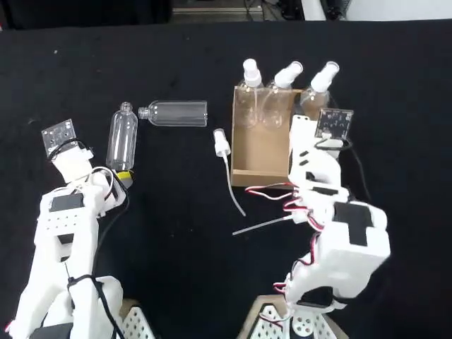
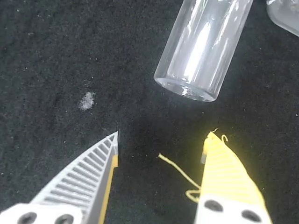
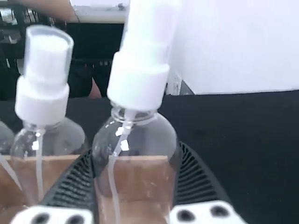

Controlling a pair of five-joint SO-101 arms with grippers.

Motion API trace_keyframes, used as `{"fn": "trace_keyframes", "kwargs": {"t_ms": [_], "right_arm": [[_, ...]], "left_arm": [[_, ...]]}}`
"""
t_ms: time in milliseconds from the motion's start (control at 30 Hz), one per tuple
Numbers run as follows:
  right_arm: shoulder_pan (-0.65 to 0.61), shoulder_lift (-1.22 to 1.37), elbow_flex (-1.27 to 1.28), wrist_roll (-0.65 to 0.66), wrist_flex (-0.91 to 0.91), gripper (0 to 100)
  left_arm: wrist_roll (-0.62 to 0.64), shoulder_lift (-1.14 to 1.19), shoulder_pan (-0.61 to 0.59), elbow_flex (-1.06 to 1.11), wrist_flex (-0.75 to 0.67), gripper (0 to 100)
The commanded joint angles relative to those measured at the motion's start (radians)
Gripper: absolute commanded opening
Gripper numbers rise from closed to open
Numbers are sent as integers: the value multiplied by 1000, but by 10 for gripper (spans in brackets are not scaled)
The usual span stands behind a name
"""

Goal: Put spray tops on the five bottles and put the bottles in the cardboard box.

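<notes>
The left jaws stand open just short of the base of a capless bottle lying on the black surface, with a second capless bottle lying by its neck. A loose spray top lies between them and the cardboard box. The box holds three topped bottles, and the right jaws are closed around the rightmost bottle.

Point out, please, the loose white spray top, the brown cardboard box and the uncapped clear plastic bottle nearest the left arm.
Loose white plastic spray top (image 1: 221, 141): high view, its head.
Brown cardboard box (image 1: 260, 154): high view, bare floor.
Uncapped clear plastic bottle (image 1: 121, 139): high view, mid-body.
</notes>
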Motion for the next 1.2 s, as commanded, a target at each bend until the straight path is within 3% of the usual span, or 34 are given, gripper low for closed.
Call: {"fn": "trace_keyframes", "kwargs": {"t_ms": [0,1167], "right_arm": [[-14,27,-64,-2,-58,11],[-48,105,-104,0,-55,16]], "left_arm": [[5,-15,1,-8,-18,278],[5,-17,1,-8,-18,278]]}}
